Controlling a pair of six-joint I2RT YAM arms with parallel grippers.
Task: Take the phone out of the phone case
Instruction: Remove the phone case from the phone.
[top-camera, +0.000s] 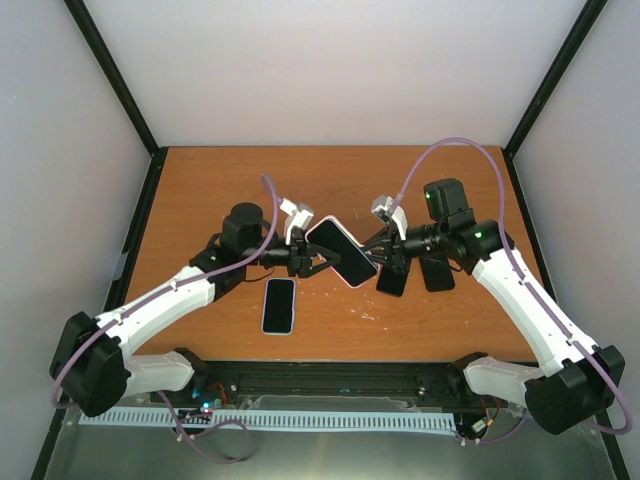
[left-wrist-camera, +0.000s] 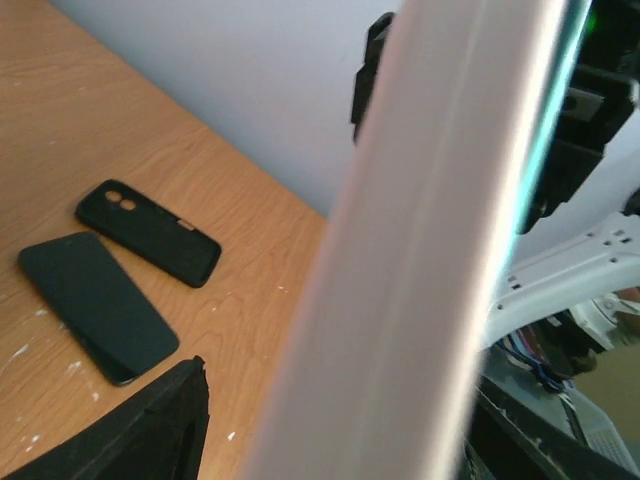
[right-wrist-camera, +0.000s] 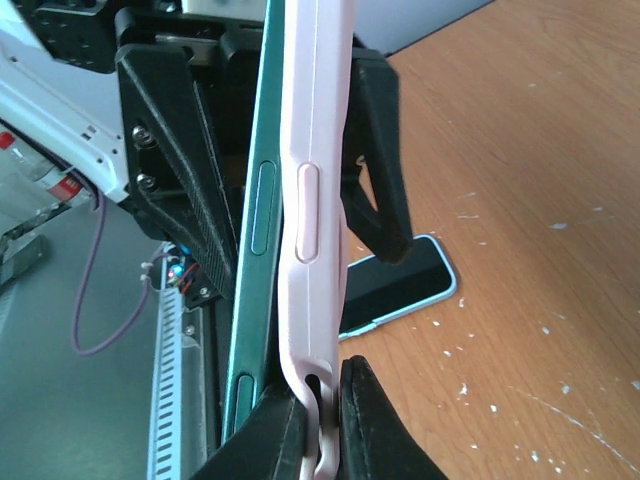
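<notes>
Step in hand: peeling the case off. The phone (right-wrist-camera: 255, 230) is held aloft over the middle of the tabletop (top-camera: 200, 190). The left gripper (top-camera: 305, 258) is opening around phone and pink case (right-wrist-camera: 315, 150) together at one end. The right gripper (right-wrist-camera: 325, 405) is pinched tight on the case's corner, which bows clear of the phone's teal edge. Judged next: draw that corner further off. The pink case part-holds the phone; a black case (left-wrist-camera: 150, 232) towards the right edge appears empty.
</notes>
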